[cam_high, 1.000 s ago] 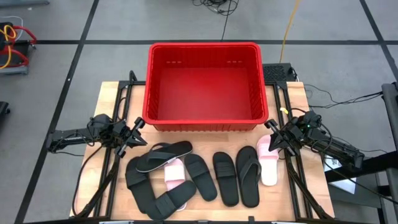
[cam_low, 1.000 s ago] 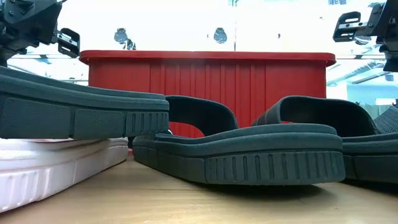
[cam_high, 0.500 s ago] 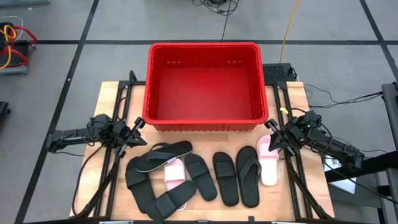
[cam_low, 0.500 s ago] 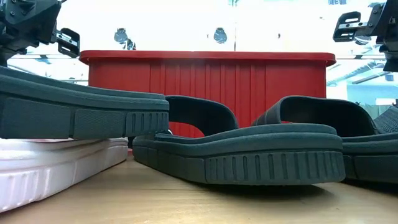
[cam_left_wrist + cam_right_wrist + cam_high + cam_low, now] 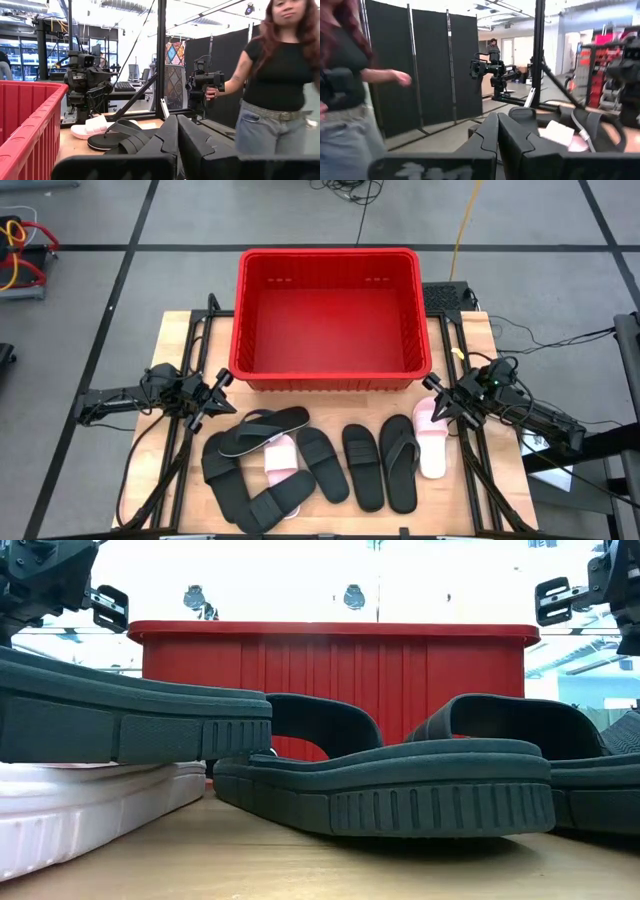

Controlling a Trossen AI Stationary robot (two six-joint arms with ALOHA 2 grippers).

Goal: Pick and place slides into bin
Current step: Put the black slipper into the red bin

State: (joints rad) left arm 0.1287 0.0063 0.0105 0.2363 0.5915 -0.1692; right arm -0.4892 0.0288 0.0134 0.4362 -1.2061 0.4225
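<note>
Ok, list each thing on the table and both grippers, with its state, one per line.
bin: upright, nothing inside.
black slides: lying on the table in front of the bin, some overlapping.
pink slides: on the table, one partly under black ones.
left gripper: shut, holding nothing.
right gripper: shut, holding nothing.

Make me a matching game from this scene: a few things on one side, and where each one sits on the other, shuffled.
Things:
1. big red ribbed plastic bin
2. left gripper
3. right gripper
4. row of black foam slides

Places:
A. beside a light pink slide
B. far middle of the wooden table
C. near the bin's left front corner
D. in front of the bin

Pairs: 1-B, 2-C, 3-A, 4-D
</note>
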